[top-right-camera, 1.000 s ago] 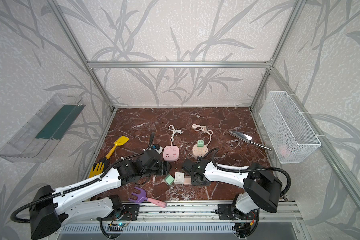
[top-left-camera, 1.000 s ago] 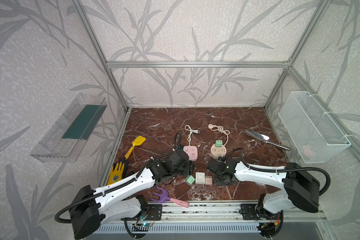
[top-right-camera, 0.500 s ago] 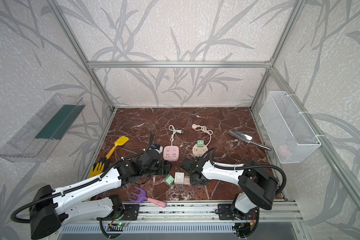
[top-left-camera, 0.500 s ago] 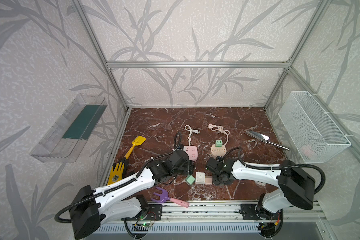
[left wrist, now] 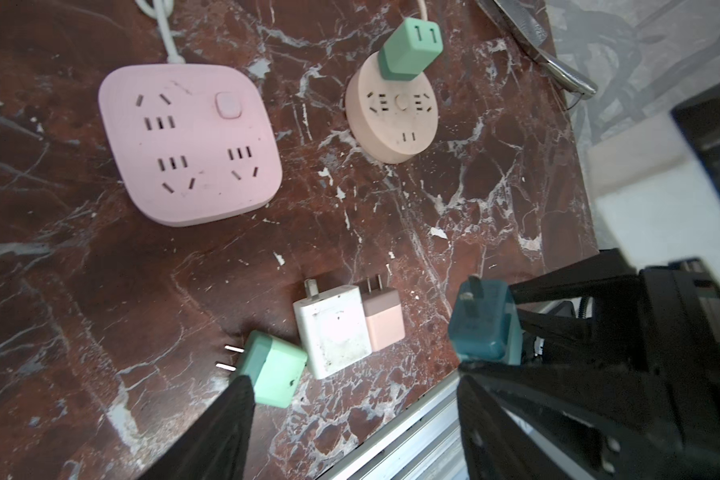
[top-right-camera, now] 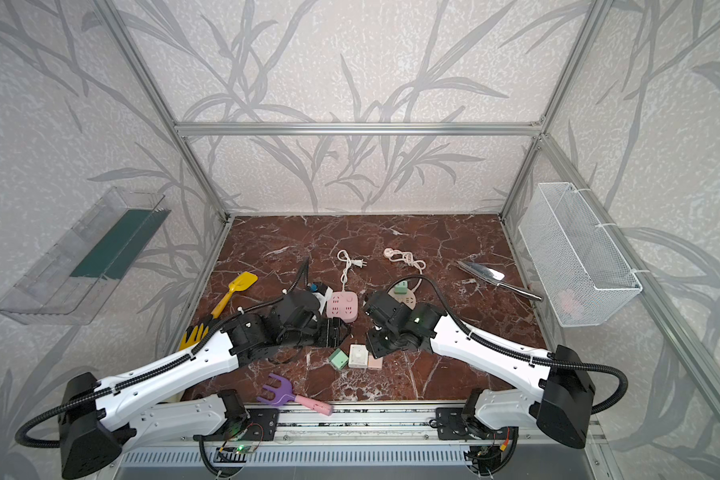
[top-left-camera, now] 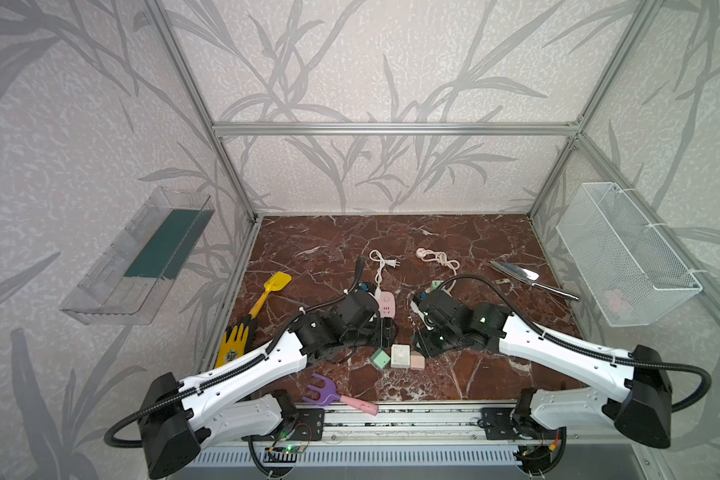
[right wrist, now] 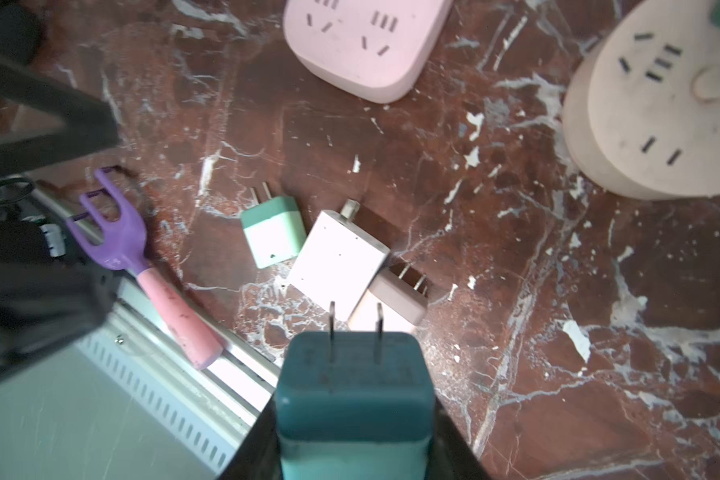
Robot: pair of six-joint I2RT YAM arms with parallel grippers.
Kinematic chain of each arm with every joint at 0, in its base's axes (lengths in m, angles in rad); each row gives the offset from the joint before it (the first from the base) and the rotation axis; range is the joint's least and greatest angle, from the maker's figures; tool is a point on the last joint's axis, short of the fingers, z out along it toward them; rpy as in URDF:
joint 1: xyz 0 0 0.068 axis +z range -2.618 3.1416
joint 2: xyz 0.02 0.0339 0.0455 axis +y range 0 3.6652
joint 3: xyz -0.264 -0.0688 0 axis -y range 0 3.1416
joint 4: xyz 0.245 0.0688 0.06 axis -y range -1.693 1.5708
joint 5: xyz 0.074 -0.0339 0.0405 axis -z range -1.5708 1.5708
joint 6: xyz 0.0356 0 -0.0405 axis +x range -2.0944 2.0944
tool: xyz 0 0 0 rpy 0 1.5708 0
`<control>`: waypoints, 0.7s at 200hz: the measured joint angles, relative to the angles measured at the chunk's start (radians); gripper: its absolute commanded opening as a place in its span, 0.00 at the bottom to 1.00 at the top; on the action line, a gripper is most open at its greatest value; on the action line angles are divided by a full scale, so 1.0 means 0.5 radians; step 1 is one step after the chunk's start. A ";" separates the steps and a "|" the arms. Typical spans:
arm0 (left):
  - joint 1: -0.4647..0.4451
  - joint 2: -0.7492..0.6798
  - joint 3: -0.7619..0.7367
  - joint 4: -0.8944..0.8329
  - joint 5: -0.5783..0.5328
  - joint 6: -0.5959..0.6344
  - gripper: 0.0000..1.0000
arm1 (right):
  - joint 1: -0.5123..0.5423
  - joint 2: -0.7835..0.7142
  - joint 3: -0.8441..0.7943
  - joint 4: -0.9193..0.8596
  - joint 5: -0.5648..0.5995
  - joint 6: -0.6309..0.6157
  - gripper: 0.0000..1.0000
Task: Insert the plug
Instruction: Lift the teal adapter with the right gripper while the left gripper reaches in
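My right gripper (right wrist: 354, 419) is shut on a dark teal plug (right wrist: 354, 386), its two prongs pointing away from the wrist camera. In the left wrist view the same teal plug (left wrist: 485, 320) hangs just above the marble floor. My left gripper (left wrist: 354, 415) stands open and holds nothing, one finger (left wrist: 225, 424) beside a loose mint plug (left wrist: 275, 370). A white plug (left wrist: 332, 328) and a pink plug (left wrist: 383, 320) lie touching each other. Behind them lie a pink square power strip (left wrist: 190, 141) and a round beige socket (left wrist: 393, 112) with a green plug (left wrist: 410, 52) in it. In both top views the grippers (top-left-camera: 385, 332) (top-right-camera: 377, 347) flank the loose plugs.
A purple fork with a pink handle (top-left-camera: 337, 395) lies by the front rail. A yellow shovel (top-left-camera: 271, 291) and a yellow glove (top-left-camera: 233, 349) lie at the left. A metal trowel (top-left-camera: 528, 278) lies at the right, below a wire basket (top-left-camera: 624, 257).
My right gripper's jaws have narrowed onto the teal plug, and the arm has shifted clearly. The left arm has hardly moved.
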 measured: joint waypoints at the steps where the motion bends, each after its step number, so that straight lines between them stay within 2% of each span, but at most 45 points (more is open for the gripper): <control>1: 0.000 0.002 0.001 0.002 0.002 0.001 0.75 | 0.000 0.001 0.007 -0.003 -0.002 -0.008 0.00; 39: 0.004 0.047 0.004 0.069 0.091 0.005 0.74 | -0.005 0.008 0.166 -0.055 -0.046 -0.126 0.00; 114: 0.027 0.011 -0.008 0.149 0.195 -0.018 0.74 | 0.000 0.095 0.173 -0.039 -0.067 -0.202 0.00; 140: 0.076 -0.017 -0.037 0.228 0.305 -0.064 0.74 | 0.005 0.082 0.164 0.011 -0.086 -0.217 0.00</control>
